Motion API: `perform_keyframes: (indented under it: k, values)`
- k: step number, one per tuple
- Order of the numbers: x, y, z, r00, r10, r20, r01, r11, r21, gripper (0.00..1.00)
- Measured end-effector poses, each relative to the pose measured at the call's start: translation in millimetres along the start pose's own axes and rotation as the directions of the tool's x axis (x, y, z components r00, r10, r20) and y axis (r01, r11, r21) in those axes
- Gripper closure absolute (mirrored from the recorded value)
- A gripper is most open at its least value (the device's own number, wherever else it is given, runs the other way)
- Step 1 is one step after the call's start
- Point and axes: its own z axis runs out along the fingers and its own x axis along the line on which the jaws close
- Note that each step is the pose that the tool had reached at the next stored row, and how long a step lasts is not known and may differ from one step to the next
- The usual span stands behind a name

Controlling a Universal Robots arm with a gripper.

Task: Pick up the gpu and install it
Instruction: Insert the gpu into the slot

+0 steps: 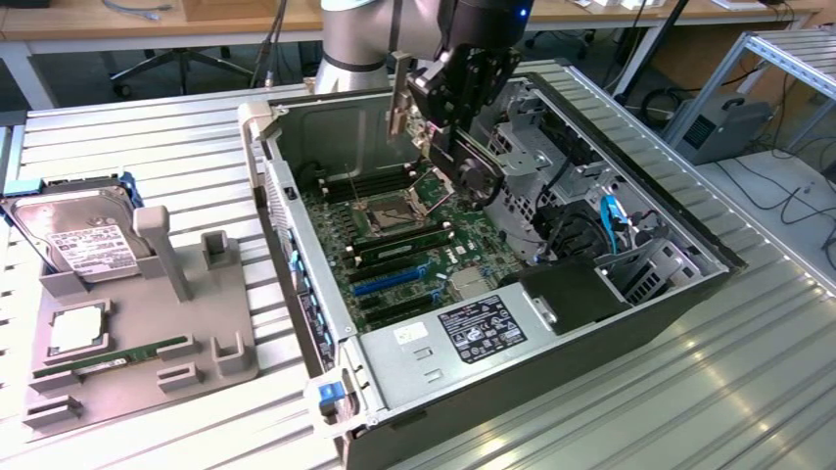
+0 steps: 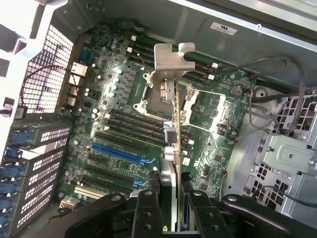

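My gripper (image 1: 460, 122) hangs above the open computer case (image 1: 627, 323), shut on the gpu (image 1: 471, 171). In the wrist view the gpu (image 2: 171, 134) is seen edge-on between my two black fingers (image 2: 147, 210), and its pale metal bracket (image 2: 168, 62) is at the end farthest from my gripper (image 2: 171, 210). The card floats above the motherboard (image 2: 114, 99), over the area beside the CPU socket (image 2: 153, 91). It touches no slot. The blue expansion slot (image 2: 119, 151) and the black slots beside it lie off to one side of the card.
On the exterior view's left, a grey holder tray (image 1: 196, 323) carries a silver hard drive (image 1: 78, 240), a CPU (image 1: 78, 328) and a green memory stick (image 1: 112, 360). The power supply (image 1: 477, 328), drive cages (image 1: 549, 147) and cables (image 1: 608, 220) crowd the case's right side.
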Motion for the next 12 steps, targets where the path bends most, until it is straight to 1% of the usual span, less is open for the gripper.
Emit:
perform_keyframes:
  k: [12]
  values:
    - [0.0, 0.0, 0.1, 0.9992, -0.041, -0.0004, 0.041, 0.9992, -0.0011, 0.73]
